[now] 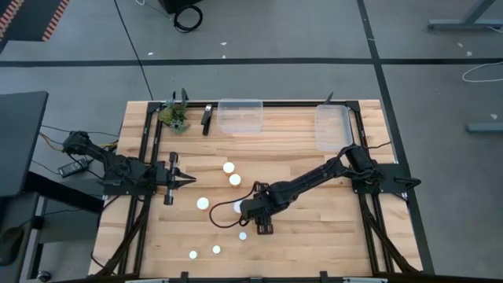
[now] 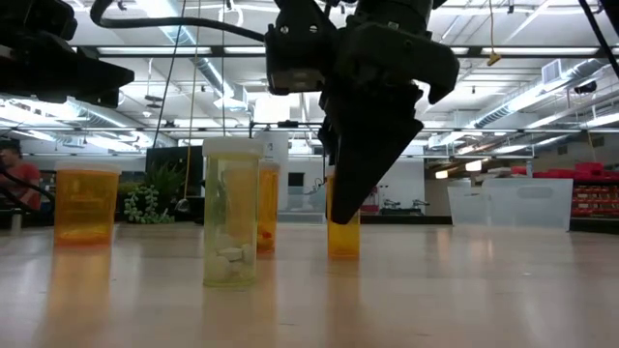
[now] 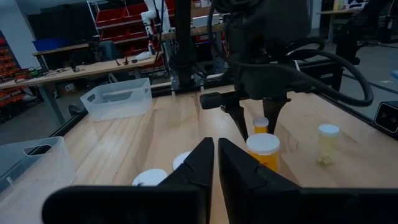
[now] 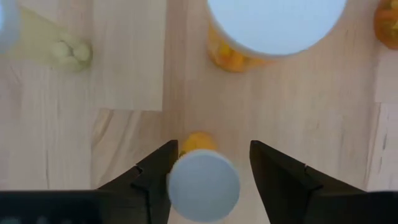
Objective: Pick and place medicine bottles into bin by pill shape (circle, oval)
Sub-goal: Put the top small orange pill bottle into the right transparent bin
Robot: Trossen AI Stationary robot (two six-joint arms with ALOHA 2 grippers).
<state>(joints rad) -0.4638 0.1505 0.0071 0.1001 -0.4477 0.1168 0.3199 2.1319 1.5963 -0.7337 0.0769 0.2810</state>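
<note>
Several medicine bottles with white caps stand upright on the wooden table [image 1: 330,236]. My right gripper [image 4: 212,146] is open and points down over a small orange bottle [image 4: 203,185], with one finger on each side of its white cap. The low view shows that gripper [image 2: 350,208] and bottle [image 2: 343,235] too. A larger orange bottle [image 4: 273,25] stands just beyond, and a pale bottle [image 2: 230,213] stands to one side. My left gripper [image 1: 189,181] is shut and empty, level above the table's left part, apart from two bottles [image 1: 229,167] [image 1: 235,179]. My right gripper straddles the small bottle's cap [image 4: 186,180] from above, fingers pointing down. One finger [image 4: 155,177] stands right against the cap's edge and the other is a little apart. I cannot tell whether it touches. The bottle stands upright on the table.
Two clear plastic bins [image 1: 240,115] [image 1: 332,126] stand at the table's far edge, with a small plant [image 1: 174,116] at the far left. More bottles stand at the middle left [image 1: 203,203] and near the front edge [image 1: 243,235] [image 1: 216,249] [image 1: 192,254].
</note>
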